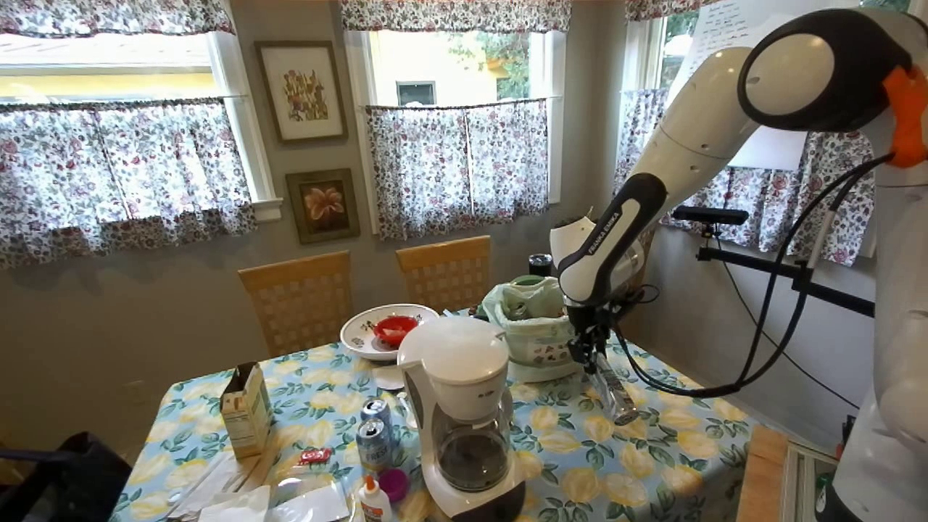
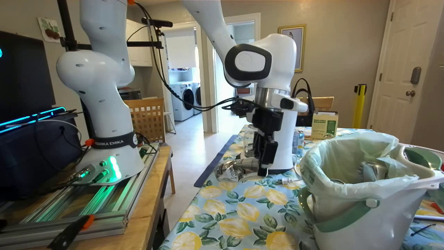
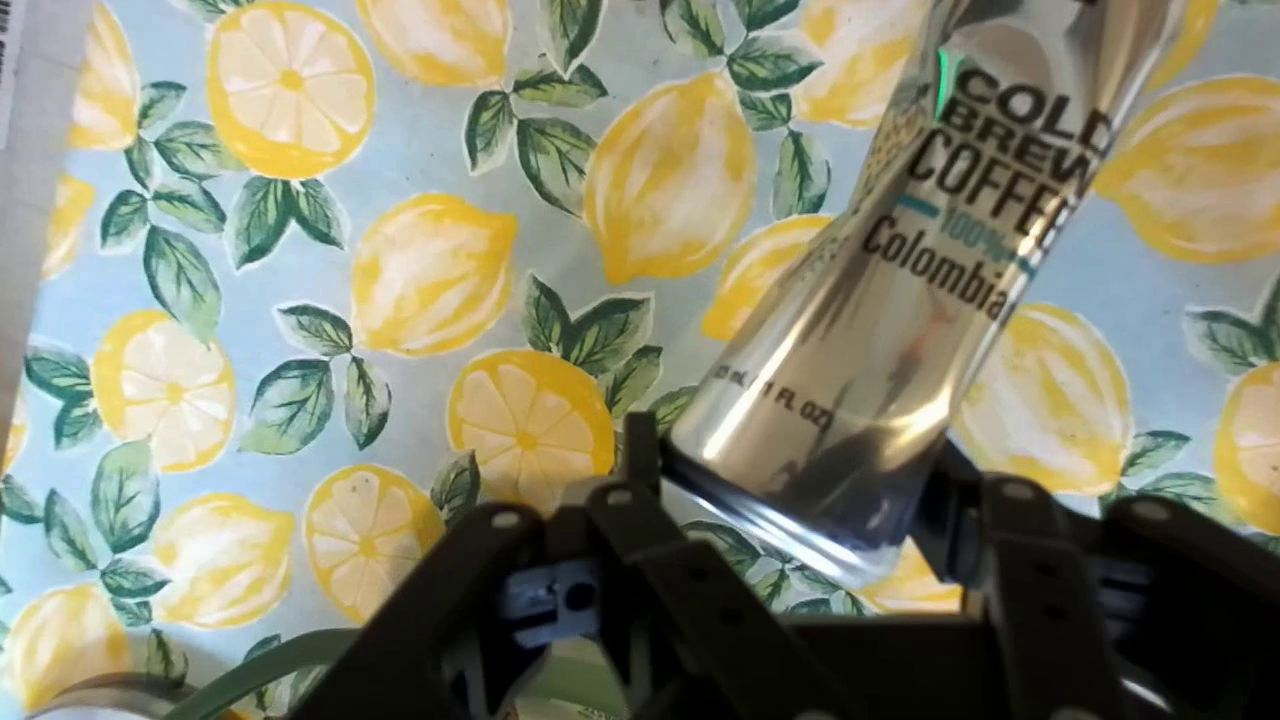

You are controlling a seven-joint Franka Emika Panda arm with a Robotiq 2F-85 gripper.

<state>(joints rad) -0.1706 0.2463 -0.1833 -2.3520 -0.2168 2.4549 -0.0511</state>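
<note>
Waisted, mirror-bright metal can (image 3: 880, 290) (lettered “COLD BREW COFFEE 100% Colombia”), gripped at one end by the black pincer (image 3: 798, 482), tilted over the lemon-printed cloth (image 3: 430, 275) of the counter (image 1: 565, 478), near a white bucket (image 2: 367, 225) with translucent liner (image 2: 347, 191).

Base (image 2: 107, 156): upright at eight o'clock in an exterior view
Forearm (image 1: 699, 138): slanting down toward seven-thirty in an exterior view
Wrist (image 2: 273, 98): pointing to six o'clock in both exterior views
Gripper (image 3: 795, 480): clamped, reaching in from five o'clock in the wrist view
Fingers (image 3: 640, 455): partly spread
</note>
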